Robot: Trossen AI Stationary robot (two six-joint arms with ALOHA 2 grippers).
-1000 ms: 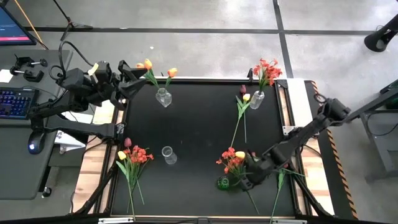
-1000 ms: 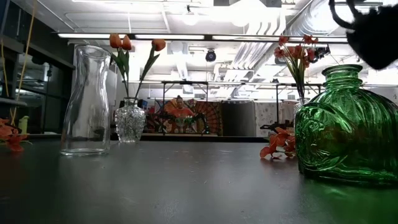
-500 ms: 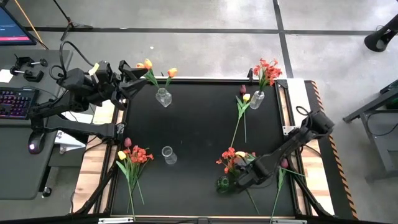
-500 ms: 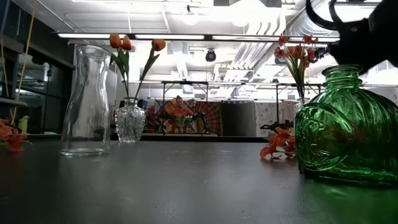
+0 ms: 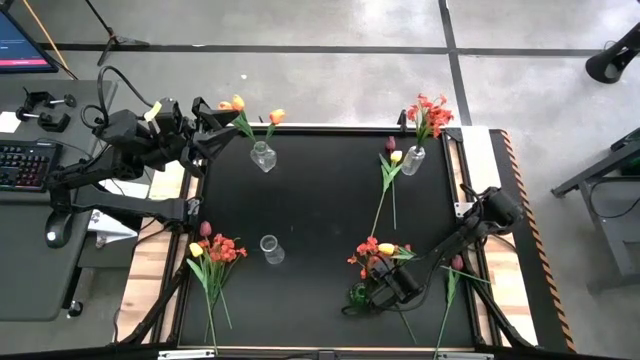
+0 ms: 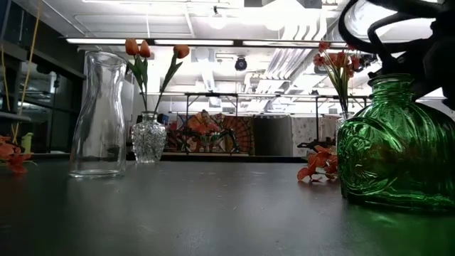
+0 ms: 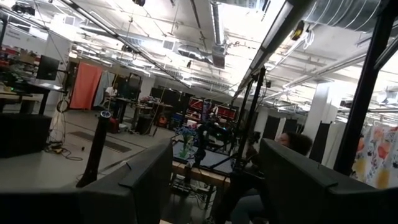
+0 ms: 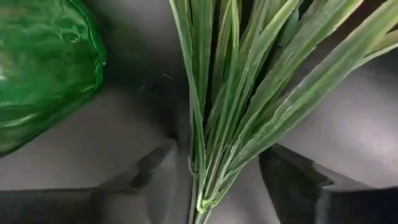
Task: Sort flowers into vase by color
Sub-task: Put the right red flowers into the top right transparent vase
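R gripper (image 5: pixel 383 283) sits low over the near-right part of the black table (image 5: pixel 320 200), just beside the green vase (image 5: pixel 359 294). In the R wrist view its fingers (image 8: pixel 149 171) stand apart on either side of a bundle of green stems and leaves (image 8: pixel 230 93); jaws not clamped on it, stems run between them w/o visible pinch. Green vase fills the corner of that view, close to the stems. In the low view the R arm hangs above the green vase's neck.

L gripper (image 5: pixel 222 122) is held at the far-left table edge, well apart from the work; jaws spread wide, nothing between them (L wrist view shows only the room beyond).

Flower positions, high view:
- Orange/yellow tulips (image 5: pixel 250 110) stand in the small clear vase (image 5: pixel 262 156), far left.
- Red-orange spray (image 5: pixel 428 112) stands in a clear vase (image 5: pixel 413 159), far right; a yellow and a dark pink tulip (image 5: pixel 394 152) lie just beside it, stems pointing toward the near side.
- Mixed bunch (image 5: pixel 212 250) lies at near-left edge.
- Empty clear carafe (image 5: pixel 270 249) stands near-left of centre.
- Red-orange/yellow heads (image 5: pixel 375 252) lie next to the R gripper.
- Dark pink tulip (image 5: pixel 457 264) lies near the right edge.
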